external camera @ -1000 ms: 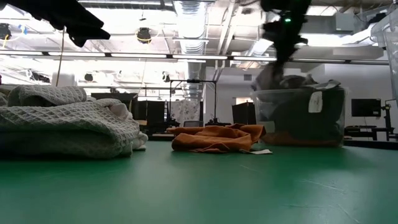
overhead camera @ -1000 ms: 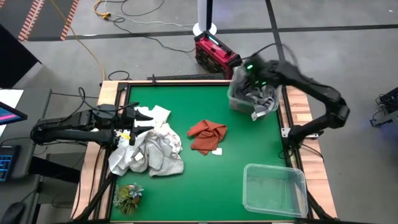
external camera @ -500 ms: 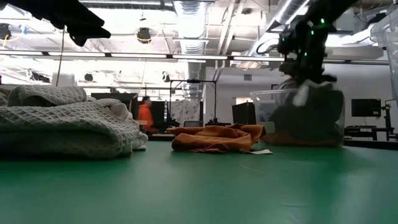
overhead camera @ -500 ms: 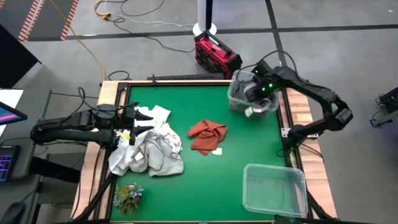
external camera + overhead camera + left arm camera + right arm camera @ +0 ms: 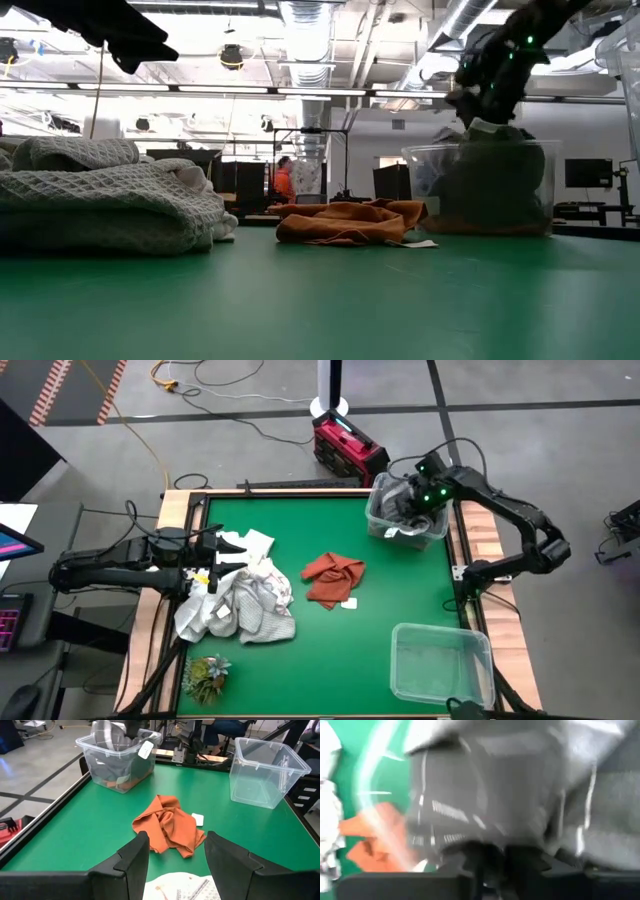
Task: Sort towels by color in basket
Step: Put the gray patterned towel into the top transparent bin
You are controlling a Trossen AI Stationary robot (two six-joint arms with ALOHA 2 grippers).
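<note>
The right gripper is moving right over the far clear bin at the surface's back right corner, down among the dark grey towels stuffed in there. Whether its fingers are apart or pinched on cloth can't really be told; the right wrist view is filled with blurred grey fabric.

The rust-orange towel is lying crumpled on the green surface around the middle, with a small white tag just beside it. The white and pale grey towels are heaped up on the left side. The left gripper is held over the back edge of that heap with its fingers spread apart and nothing between them.

A second clear bin is seen at the near right corner. A little green leafy tuft is sitting at the near left corner.
</note>
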